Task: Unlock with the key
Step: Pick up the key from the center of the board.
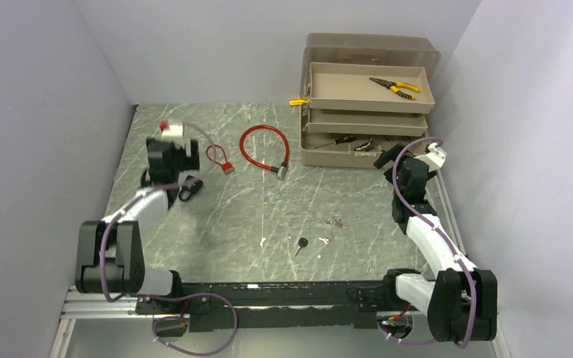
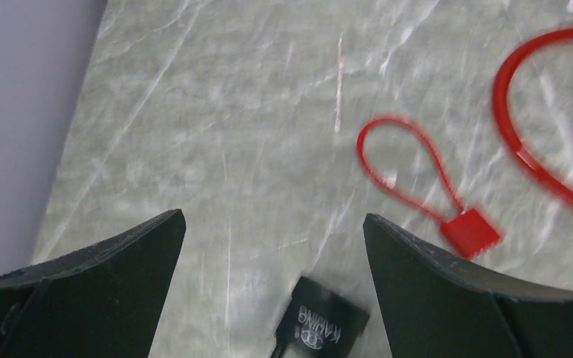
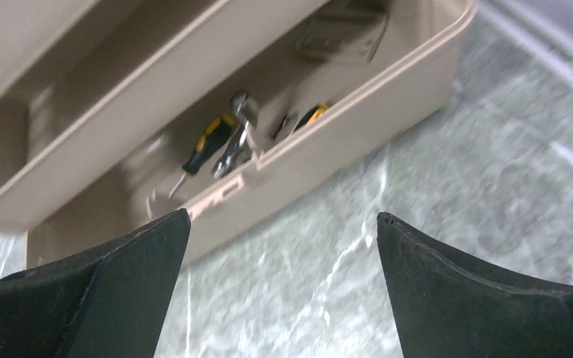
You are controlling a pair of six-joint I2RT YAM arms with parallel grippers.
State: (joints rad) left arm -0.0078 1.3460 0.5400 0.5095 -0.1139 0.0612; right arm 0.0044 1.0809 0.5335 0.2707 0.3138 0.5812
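A key with a black head [image 1: 301,243] lies on the marble table near the front middle, with a small silver key [image 1: 324,240] just to its right. A black padlock [image 1: 189,188] [image 2: 321,321] lies at the left, below and between the fingers of my left gripper [image 1: 175,160] [image 2: 274,224], which is open and holds nothing. A small red cable lock [image 1: 224,162] [image 2: 470,231] lies to its right. A bigger red cable lock [image 1: 265,148] [image 2: 537,142] lies beyond that. My right gripper [image 1: 385,159] [image 3: 283,220] is open and empty, in front of the toolbox, far from the keys.
A beige tiered toolbox [image 1: 365,97] [image 3: 358,112] stands open at the back right. Yellow-handled pliers [image 1: 395,87] lie in its top tray and screwdrivers [image 3: 209,145] in its bottom tray. Grey walls close in the table on the left, the back and the right.
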